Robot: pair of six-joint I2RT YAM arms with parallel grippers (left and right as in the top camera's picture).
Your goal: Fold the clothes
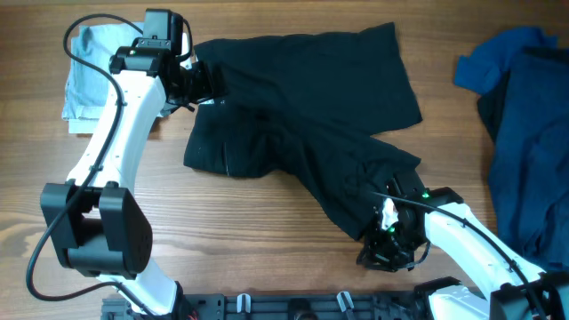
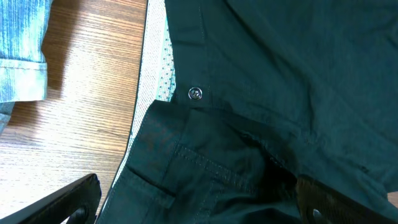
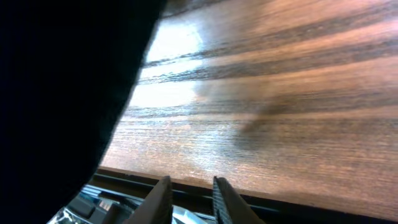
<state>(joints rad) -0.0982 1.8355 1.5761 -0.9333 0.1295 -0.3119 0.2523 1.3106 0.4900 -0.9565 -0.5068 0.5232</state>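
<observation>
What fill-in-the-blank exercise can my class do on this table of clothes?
The black shorts lie on a ___ table.
The pale blue cloth lies nearest the ___ gripper.
The heap at the table's other end is dark ___.
The gripper over the waistband has its jaws ___.
Missing words: wooden; left; blue; open.

White-shelled arms (image 1: 120, 124), chunky black joints (image 1: 98, 222), looping black cables (image 1: 33, 260), tiny green light (image 1: 426, 193), dark tapered fingers (image 3: 160, 199) on right hand (image 3: 189, 198).
</observation>
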